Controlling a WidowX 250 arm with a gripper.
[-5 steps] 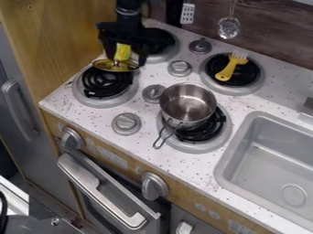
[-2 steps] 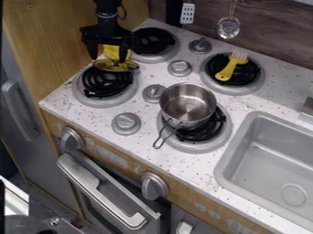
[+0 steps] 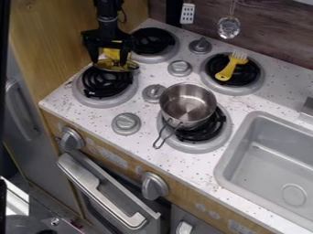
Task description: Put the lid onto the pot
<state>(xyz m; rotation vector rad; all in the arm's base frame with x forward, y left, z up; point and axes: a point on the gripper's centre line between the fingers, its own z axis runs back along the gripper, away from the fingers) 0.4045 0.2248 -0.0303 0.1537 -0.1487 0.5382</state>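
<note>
On the left, the lid (image 3: 116, 67) is sitting at the far edge of the near-left burner (image 3: 103, 83), and my gripper (image 3: 110, 61) is hanging right over it, fingers spread and nothing clenched, with the lid's dark knob between them. I'm judging that I'm lining up a grasp; if I'm closing off-centre, one finger could be shoving the lid or tipping it off the coil. Further right, the burner knob (image 3: 154, 93) is standing along the likely path, so carrying low could be knocking the lid askew. Right of that, the pot (image 3: 186, 109) is waiting uncovered on its burner; a lid arriving tilted could be catching the rim and dragging the pot round.
</note>
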